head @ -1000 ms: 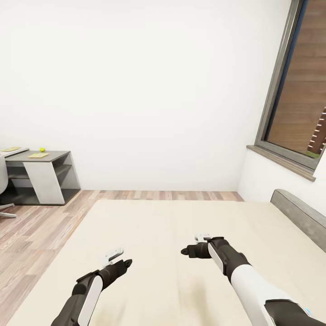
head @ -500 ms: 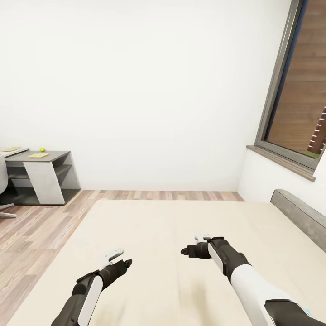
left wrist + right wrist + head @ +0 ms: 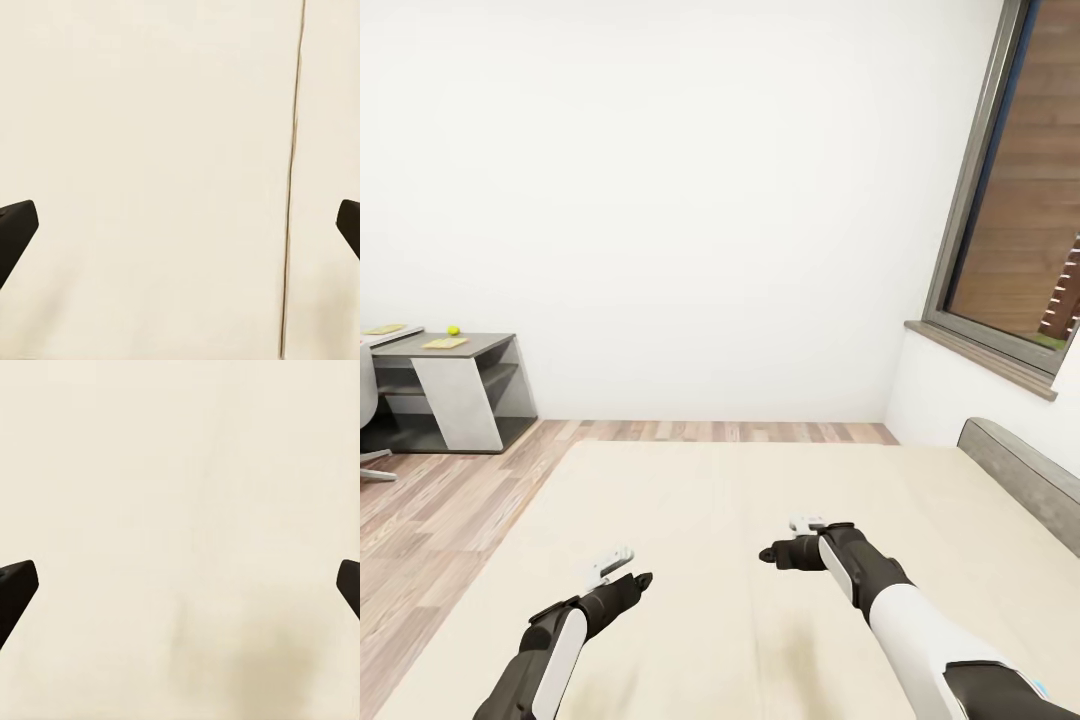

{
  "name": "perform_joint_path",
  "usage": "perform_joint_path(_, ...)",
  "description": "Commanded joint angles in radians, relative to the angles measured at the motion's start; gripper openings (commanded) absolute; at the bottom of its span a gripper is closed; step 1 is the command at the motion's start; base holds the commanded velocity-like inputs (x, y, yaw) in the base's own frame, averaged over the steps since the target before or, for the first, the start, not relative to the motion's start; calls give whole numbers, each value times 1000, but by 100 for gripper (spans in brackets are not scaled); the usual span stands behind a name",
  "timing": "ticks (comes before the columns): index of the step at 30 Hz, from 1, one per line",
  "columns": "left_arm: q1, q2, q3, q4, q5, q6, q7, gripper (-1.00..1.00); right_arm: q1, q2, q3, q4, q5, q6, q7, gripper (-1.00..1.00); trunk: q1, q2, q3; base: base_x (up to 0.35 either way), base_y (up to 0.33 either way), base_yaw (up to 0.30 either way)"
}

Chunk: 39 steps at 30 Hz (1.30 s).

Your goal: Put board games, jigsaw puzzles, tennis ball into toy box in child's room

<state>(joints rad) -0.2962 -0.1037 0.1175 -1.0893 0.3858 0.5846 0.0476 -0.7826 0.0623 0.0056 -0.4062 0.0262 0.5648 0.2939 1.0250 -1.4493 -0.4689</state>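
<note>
Both my arms reach out low over the bed [image 3: 760, 480] and its bare beige mattress. My left gripper [image 3: 639, 579] and right gripper [image 3: 768, 553] are open and hold nothing. The left wrist view has dark fingertips [image 3: 15, 225] wide apart over the mattress, and so does the right wrist view, fingertips [image 3: 15, 585]. The table [image 3: 460, 352] stands far off at the left wall. On it sit the small yellow-green tennis ball [image 3: 453, 329] and two thin yellowish squares, the jigsaw puzzles [image 3: 445, 343] [image 3: 382, 328]. No board games or toy box are in view.
A grey headboard [image 3: 1020, 475] edges the bed at the right under a large window [image 3: 1030, 200]. Wood floor [image 3: 450, 500] runs between the bed's left side and the table. Part of a chair [image 3: 368, 410] stands at the far left edge.
</note>
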Motion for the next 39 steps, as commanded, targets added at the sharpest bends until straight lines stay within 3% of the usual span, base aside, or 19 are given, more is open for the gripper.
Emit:
perform_joint_path(1,-1,-1,2,-2,11,6,3,100,-1,0,0,-2,3,6,3,100,0,-1,-1,0,0,0)
perform_joint_path(5,-1,-2,3,-1,11,6,0,100,-1,-1,0,-2,3,23,4,100,0,-1,-1,0,0,0)
perform_joint_path(10,-1,-2,5,-1,12,10,-3,100,-1,-1,1,-19,2,125,4,100,0,-1,-1,0,0,0)
perform_joint_path(14,-2,-2,6,0,13,12,-4,100,0,-1,0,-40,2,156,3,100,0,-1,-1,0,0,-2)
perform_joint_path(33,-12,-3,6,45,14,15,-7,100,0,-6,-1,-64,3,189,3,100,0,-1,-1,0,0,-61)
perform_joint_path(39,-12,-3,6,46,15,14,-7,100,0,-27,-1,-66,0,189,3,100,0,-1,-1,0,0,-14)
